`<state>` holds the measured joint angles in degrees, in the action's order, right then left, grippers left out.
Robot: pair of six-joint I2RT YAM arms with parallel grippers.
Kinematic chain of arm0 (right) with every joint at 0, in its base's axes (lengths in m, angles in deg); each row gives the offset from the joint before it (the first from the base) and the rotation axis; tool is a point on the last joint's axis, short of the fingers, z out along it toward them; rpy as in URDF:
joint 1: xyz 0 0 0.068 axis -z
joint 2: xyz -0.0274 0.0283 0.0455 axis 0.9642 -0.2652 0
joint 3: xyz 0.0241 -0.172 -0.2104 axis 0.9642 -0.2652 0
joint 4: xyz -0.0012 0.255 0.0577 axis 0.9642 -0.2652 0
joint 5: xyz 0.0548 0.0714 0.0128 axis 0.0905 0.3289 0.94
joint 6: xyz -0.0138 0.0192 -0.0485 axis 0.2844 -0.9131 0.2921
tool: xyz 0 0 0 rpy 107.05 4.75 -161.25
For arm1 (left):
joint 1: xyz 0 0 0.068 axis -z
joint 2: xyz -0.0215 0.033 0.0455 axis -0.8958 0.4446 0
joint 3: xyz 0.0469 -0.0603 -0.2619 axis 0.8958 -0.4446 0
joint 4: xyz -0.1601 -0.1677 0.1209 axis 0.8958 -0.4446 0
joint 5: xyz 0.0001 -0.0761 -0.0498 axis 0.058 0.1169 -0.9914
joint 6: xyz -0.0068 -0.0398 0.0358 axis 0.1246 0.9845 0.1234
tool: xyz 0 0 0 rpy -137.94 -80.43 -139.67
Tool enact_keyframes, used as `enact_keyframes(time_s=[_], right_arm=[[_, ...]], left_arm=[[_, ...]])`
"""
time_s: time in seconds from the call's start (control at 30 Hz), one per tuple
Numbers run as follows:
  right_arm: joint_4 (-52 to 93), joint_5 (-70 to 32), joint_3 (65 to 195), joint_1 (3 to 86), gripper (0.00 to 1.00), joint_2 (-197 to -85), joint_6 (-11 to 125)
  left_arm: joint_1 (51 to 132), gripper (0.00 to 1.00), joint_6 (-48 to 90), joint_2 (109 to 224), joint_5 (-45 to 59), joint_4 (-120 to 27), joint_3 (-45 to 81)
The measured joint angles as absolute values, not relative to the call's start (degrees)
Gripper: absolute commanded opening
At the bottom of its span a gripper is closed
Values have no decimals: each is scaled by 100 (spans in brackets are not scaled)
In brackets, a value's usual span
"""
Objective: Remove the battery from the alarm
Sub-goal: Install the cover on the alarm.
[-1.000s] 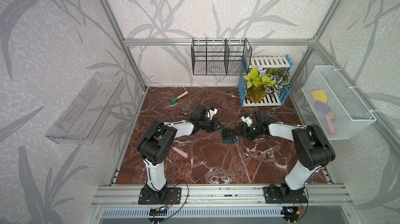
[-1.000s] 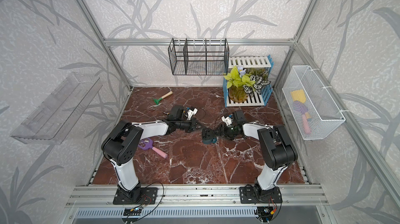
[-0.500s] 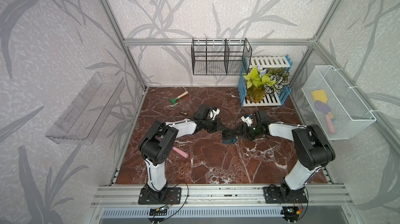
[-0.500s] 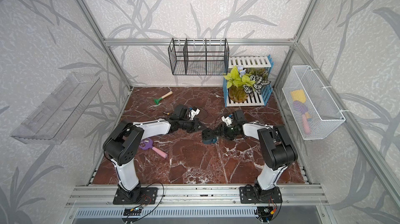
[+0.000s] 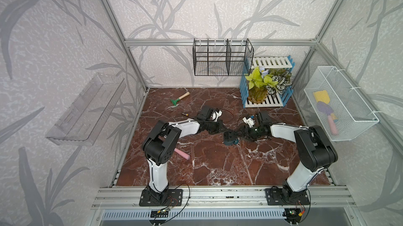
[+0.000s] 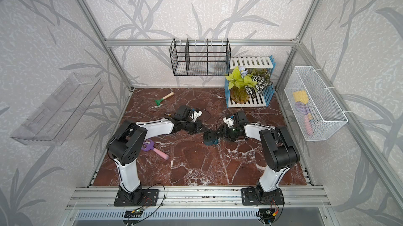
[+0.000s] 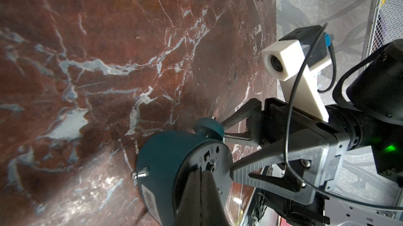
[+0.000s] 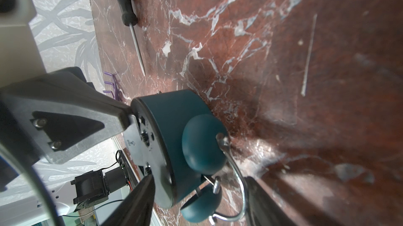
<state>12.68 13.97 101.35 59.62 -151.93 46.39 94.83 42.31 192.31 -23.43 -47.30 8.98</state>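
My left gripper [image 7: 202, 171] has its fingers pressed together, with the tips resting on the dark back of the alarm [image 7: 165, 155] by a small knob. My right gripper [image 7: 227, 148] is clamped on the alarm from the opposite side. One finger lies over the back plate and the other reaches past the bells, holding the clock near the middle of the worktop [image 5: 218, 170].

The battery [image 5: 185, 114] is not in the alarm. It lies bare in the back left part of the worktop, well apart from the clock and just beside the handle of a screwdriver [image 8: 130, 15]. From the left fingertips it lies back past that arm's own wrist and toward the back edge. Its long axis runs roughly along the back edge. The left arm is plainly the nearer one.

I judge the cell to be out, though I cannot see into the compartment to rule out a second one.
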Motion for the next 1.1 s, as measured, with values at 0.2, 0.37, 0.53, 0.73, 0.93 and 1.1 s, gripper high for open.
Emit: enact_keyframes(time_s=[0.2,0.37,0.53,0.73,0.93,1.1], right_arm=[[1268,1397,10135,5960,67,-15193,4637],[1268,1397,10135,5955,67,-15193,4637],[1268,1397,10133,5955,67,-15193,4637],[1271,1397,10133,5955,67,-15193,4634],[1271,1397,10133,5949,67,-15193,4615],[1273,1397,10133,5935,67,-15193,4593]], left_arm=[[9487,0,4255,19275,-2389,-4770,968],[9380,0,4321,19294,-2487,-4796,994],[9314,0,4318,19307,-2599,-4940,1199],[9277,0,4316,19318,-2677,-5019,1243],[9286,0,4316,19393,-2758,-5093,1243],[9332,0,4316,19417,-2763,-5100,1243]])
